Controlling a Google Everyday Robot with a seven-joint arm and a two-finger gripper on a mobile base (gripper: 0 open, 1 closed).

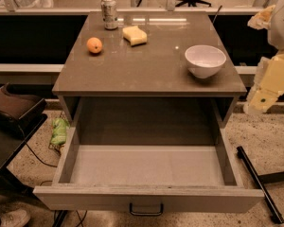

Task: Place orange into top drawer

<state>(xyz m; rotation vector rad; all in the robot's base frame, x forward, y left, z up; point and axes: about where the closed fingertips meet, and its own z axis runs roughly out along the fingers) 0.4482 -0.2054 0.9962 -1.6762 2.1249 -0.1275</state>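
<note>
The orange [94, 45] is small and round and sits on the left rear of the table top [146, 70], left of the sponge. The top drawer [146, 167] is pulled fully open below the table top. Its flat grey bottom is bare, and a dark loop handle [146, 210] sits on its front. Cream and white arm segments [270, 82] show at the right edge, level with the table's right side and well away from the orange. My gripper's fingers show at the right edge of the camera view.
A soda can [109, 13] stands at the table's rear left, with a pale yellow sponge [134, 35] beside it. A white bowl [205, 60] sits at the right. A dark chair [14, 109] stands at the left, green cloth [59, 131] lies on the floor, and a black bar [258, 183] lies at the right.
</note>
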